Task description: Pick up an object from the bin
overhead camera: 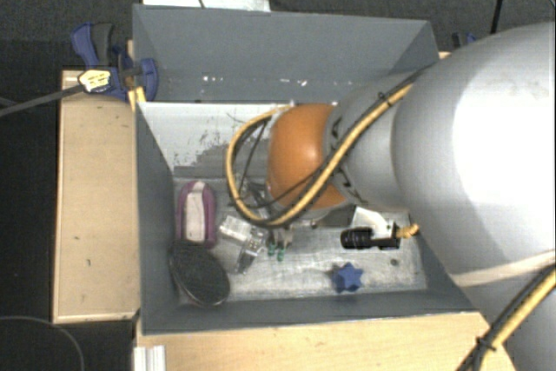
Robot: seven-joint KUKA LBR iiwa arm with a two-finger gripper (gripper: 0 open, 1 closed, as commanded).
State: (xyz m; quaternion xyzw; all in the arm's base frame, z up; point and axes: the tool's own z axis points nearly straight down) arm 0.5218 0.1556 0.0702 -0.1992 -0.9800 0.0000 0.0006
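Clear plastic piece (236,232) lies loose on the bin (161,213) floor just left of the claw (276,249). Nothing sits on top of it, so you likely have a clean approach. Claw hangs low under the orange cover (300,156); you can't tell its opening or whether it has hold of anything. Further left of claw: purple-white bottle (196,213), black disc (200,274). Right of it: blue star (347,277).

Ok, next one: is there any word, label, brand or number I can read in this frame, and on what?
No text can be read here.
Purple bottle-shaped thing at the bin's left: pale patch on its front, too blurred to tell any letters.
Black and white cylinder at the right: no print legible.
Blue star-shaped piece and black round disc: plain, no marks.
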